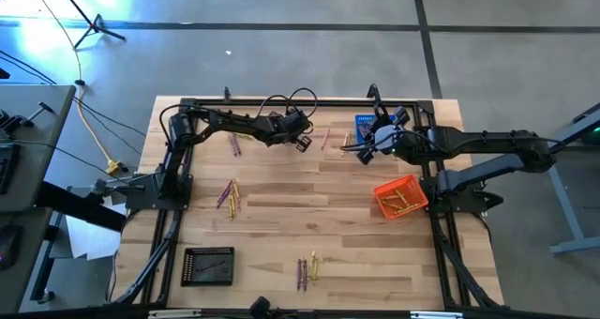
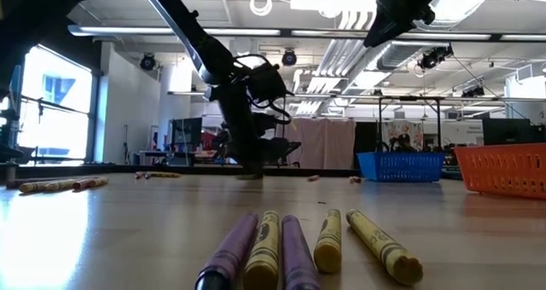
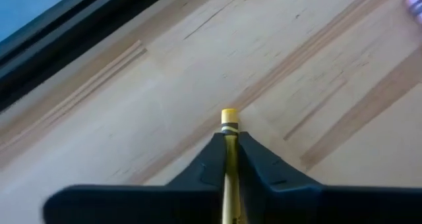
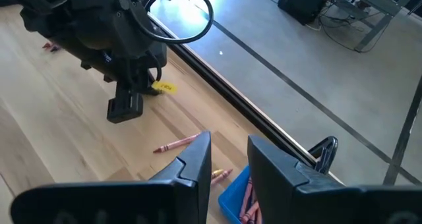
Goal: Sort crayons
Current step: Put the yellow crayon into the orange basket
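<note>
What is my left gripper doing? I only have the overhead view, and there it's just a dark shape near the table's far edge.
Observer: Its wrist camera shows the left gripper shut on a yellow crayon, with the tip poking out past the fingers.
Operator: Is the right one carrying anything?
Observer: No. The right gripper is open with nothing between its fingers, hanging above the blue basket.
Operator: What's in that basket?
Observer: The right wrist camera shows reddish crayons lying inside it.
</note>
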`<state>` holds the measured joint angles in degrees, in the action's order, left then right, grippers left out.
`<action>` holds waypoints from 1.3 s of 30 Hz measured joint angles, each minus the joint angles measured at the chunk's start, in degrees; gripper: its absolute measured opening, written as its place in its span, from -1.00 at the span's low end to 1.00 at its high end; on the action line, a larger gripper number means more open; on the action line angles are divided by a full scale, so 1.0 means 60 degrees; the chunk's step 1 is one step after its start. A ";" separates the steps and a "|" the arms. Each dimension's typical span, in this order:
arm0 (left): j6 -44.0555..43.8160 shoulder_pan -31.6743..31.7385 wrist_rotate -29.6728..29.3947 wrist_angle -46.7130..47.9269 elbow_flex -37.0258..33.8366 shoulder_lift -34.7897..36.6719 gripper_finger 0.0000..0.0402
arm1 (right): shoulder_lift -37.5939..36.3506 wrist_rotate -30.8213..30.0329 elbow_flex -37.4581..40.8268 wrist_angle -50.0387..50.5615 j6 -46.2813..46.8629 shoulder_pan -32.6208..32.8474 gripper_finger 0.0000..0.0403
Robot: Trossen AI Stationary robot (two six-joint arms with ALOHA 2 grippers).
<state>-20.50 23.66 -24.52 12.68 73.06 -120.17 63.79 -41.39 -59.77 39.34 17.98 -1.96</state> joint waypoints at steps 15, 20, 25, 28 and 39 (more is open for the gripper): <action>0.1286 -0.0411 0.2983 -0.1643 -0.0044 0.1244 -1.00 | 0.0042 0.0009 0.0000 0.3256 0.3788 0.0000 -0.58; 0.1773 -0.0977 0.4421 -0.3632 -0.0046 0.1651 -1.00 | 0.0314 0.0210 0.0004 0.3476 0.4114 -0.0004 -0.58; 0.1909 -0.1494 0.4548 -0.4759 -0.0044 0.1732 -1.00 | 0.0463 0.0630 0.0004 0.3946 0.3807 0.0032 -0.58; 0.1953 -0.1766 0.4541 -0.5348 -0.0044 0.1743 -1.00 | 0.0406 0.0623 0.0004 0.4227 0.4161 0.0201 -0.58; 0.2149 -0.1935 0.4366 -0.6108 -0.0044 0.1721 -1.00 | 0.0273 -0.0575 0.0014 0.5162 0.6087 0.1604 -0.57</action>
<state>-7.60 12.05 1.67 -23.97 72.79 -109.84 65.43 -44.84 -59.68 70.31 54.50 7.67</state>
